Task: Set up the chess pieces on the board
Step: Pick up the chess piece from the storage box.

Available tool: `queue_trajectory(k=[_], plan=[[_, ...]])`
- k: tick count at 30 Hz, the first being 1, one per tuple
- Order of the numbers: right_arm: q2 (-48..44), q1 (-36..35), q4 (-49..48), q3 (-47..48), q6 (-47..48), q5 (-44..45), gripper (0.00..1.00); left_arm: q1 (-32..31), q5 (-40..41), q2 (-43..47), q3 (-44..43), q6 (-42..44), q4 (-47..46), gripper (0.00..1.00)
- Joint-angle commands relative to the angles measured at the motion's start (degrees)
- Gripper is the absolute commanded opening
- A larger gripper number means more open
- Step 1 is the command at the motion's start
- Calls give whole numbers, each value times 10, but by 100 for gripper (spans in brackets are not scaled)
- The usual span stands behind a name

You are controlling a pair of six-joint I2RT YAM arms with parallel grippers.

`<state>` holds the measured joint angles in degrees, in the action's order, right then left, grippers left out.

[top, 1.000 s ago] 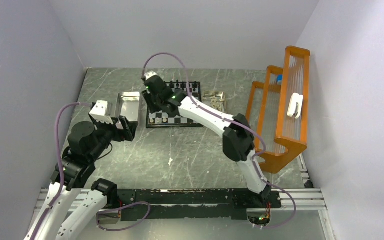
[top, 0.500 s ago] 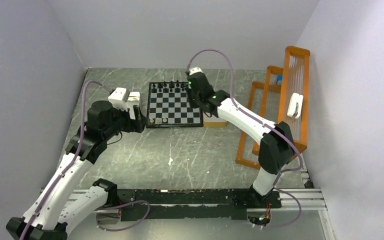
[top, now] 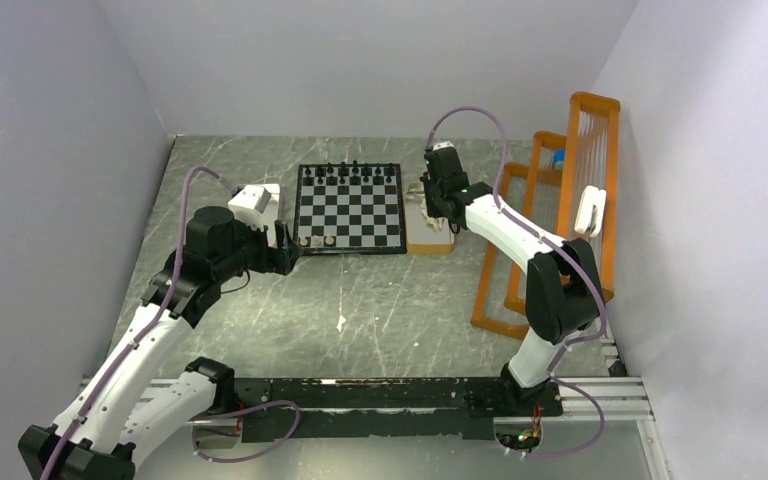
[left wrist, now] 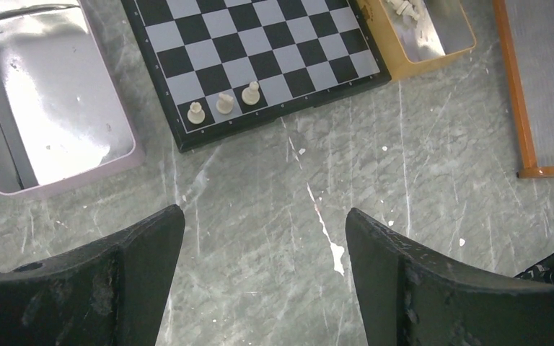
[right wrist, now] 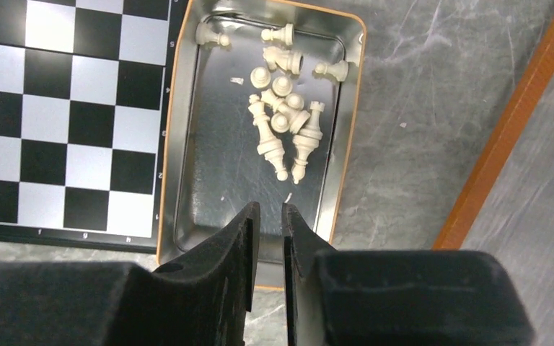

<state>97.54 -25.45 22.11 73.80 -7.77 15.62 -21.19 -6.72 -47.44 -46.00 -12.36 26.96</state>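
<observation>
Right gripper (right wrist: 268, 213): jaws nearly closed, empty, over heaped cream pieces (right wrist: 268, 140) in tray (right wrist: 167, 144); we fear pinching two or scattering pile. Left gripper (left wrist: 263, 216): jaws wide open.

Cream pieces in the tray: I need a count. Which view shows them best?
Right wrist: straight down on the cream pieces, unobstructed. Left wrist catches a few at its edge; top external shows them partly hidden.

The left arm reaches forward, its left gripper (left wrist: 263, 216) angled down, jaws spread wide. The right arm stretches far forward, the right gripper (right wrist: 267, 210) pointing down, its 2 fingers nearly together.
</observation>
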Motion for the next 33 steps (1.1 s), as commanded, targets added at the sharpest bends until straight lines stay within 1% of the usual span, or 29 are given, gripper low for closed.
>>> queue_trajectory(k=[1,5,7,9,15,20,33], plan=[[29,14,-49,-8,25,-26,22,6,-9,13,1,10,-22,87],[72,14,-41,17,37,-28,23,6,-14,19,2,11,-19,86],[87,15,-38,24,43,-27,26,5,-8,26,3,10,-19,86],[93,15,-46,20,51,-27,28,5,0,31,3,9,-17,86],[107,18,-38,19,58,-16,29,5,4,38,3,9,-18,86],[122,23,-51,14,61,-20,32,5,4,38,2,10,-18,86],[159,33,-59,23,62,-33,31,5,5,41,2,10,-18,86]])
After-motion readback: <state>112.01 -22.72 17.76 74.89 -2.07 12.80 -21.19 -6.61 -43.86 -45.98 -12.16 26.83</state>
